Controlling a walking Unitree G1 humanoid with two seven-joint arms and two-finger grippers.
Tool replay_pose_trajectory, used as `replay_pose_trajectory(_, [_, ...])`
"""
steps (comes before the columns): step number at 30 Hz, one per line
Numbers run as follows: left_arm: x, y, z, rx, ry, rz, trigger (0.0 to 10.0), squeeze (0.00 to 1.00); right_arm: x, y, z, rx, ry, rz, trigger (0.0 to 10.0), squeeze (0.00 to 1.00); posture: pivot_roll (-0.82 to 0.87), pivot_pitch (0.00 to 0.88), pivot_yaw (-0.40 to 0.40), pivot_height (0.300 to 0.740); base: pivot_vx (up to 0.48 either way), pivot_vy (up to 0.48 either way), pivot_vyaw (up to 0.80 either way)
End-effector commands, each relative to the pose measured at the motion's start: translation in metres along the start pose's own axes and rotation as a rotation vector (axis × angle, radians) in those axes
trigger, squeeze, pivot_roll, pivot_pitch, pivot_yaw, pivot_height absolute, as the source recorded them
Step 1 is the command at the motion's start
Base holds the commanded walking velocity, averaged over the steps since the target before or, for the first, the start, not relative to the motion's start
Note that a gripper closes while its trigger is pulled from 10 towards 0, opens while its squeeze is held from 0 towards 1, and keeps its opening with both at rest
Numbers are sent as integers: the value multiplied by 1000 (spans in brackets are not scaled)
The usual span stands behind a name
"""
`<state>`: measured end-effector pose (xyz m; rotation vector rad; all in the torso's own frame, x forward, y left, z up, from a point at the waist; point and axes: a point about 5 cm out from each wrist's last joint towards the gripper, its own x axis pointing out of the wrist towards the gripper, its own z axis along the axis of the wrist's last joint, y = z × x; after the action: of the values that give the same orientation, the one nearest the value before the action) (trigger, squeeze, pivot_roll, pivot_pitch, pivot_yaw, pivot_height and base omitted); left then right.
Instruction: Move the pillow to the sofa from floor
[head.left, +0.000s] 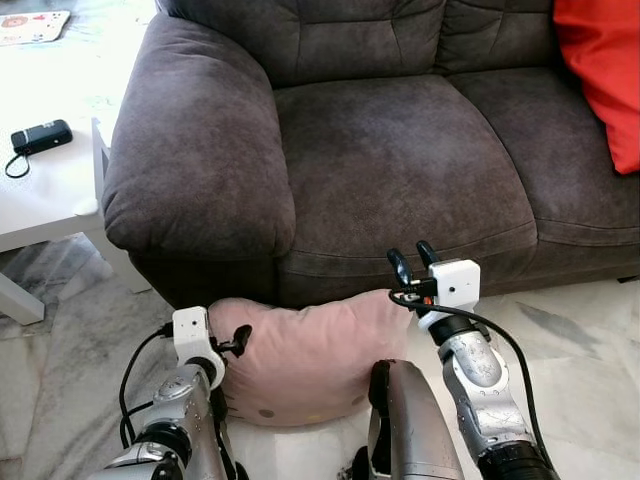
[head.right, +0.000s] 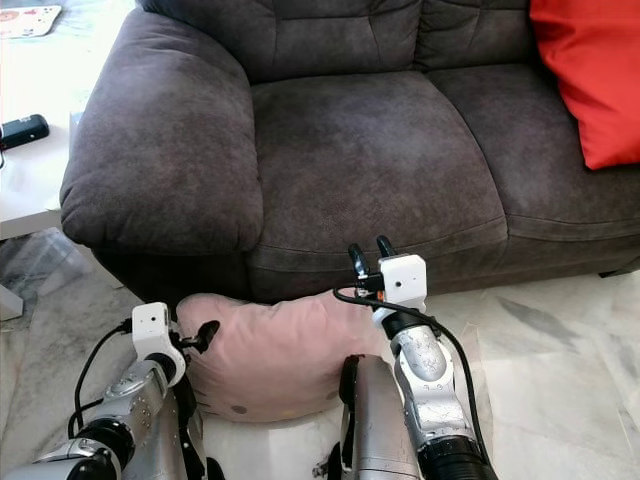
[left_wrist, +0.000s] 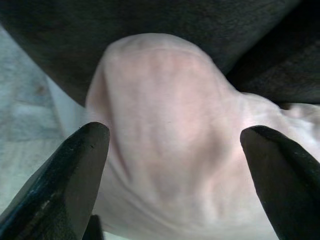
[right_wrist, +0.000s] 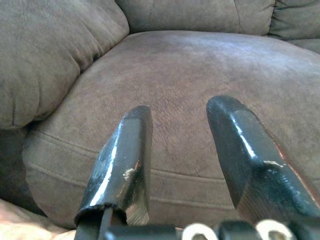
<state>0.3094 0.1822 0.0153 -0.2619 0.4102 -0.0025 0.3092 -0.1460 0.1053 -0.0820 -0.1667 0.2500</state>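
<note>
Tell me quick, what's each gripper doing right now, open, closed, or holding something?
Left gripper: open, fingers either side of the pink pillow's corner, not clamped.
Right gripper: open, holding nothing, pointing at the sofa seat.

pillow (head.left: 300, 355) on floor (head.left: 580, 340) before sofa (head.left: 400, 170) | table (head.left: 40, 190) left of sofa

Two silver metal arms are seen, each capped by a white boxy wrist block. Long black fingers are fitted on the left gripper (left_wrist: 175, 165) and right gripper (head.left: 413, 256); they're glossy and a bit scuffed. Black cables are looped along both forearms.
</note>
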Motion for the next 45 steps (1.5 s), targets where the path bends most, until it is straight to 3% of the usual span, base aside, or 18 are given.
replay_pose_trajectory(1, [-1,0,-5,-8,17,-3,10000,0,-4,-1,1,-10,-2,6,10000,0,-17,187,-59,470,0,0,0])
replay_pose_trajectory(12, [0,4,0,51,21,12,10000,0,-10,-5,8,-18,-15,20,10000,0,-41,228,-82,470,0,0,0])
replay_pose_trajectory(19, [0,11,7,66,-19,58,10000,0,-12,-4,24,-9,-67,40,10000,0,-49,261,-101,470,0,0,0])
replay_pose_trajectory(26, [1,9,11,24,-38,63,10000,0,-14,-1,35,-10,-83,66,10000,0,-71,295,-127,470,0,0,0])
replay_pose_trajectory(37, [1,14,16,-4,-73,90,10000,0,-32,-3,42,-13,-47,93,10000,0,-106,345,-166,470,0,0,0])
replay_pose_trajectory(45, [4,12,35,-61,-182,96,10000,0,-37,-2,50,-6,-40,109,10000,0,-129,358,-188,470,0,0,0])
